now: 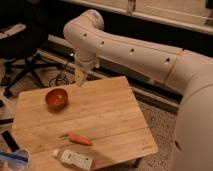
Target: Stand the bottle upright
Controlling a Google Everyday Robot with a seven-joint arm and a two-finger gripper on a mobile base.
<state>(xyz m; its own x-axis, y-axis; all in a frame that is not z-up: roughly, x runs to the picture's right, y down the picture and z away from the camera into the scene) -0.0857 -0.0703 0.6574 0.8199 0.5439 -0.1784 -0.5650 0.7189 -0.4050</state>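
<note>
Right at the near edge of the wooden surface [110, 115], the bottle [74, 159] lies on its side. It is a small clear bottle with a white label, and its white cap points toward the left of the picture. Off the surface's near left corner sits a blue-edged object [11, 158], only partly in view; what it is I cannot tell.

Just beyond the bottle, close to it but not touching, an orange carrot [80, 139] lies flat with its thin end toward the left.

Farther back, on the left part of the surface, a round red bowl [56, 97] stands upright, well apart from the carrot and the bottle.

Past the bowl and a little to its right, the gripper [80, 76] hangs over the far edge of the surface, pointing down. Its fingers are spread apart and nothing is between them. It is well away from the bottle, with the whole depth of the surface between the two.

The thick white arm [130, 50] carrying it curves up and away to the right. Behind, on the left, the legs of a dark office chair [22, 67] stand on the floor.
</note>
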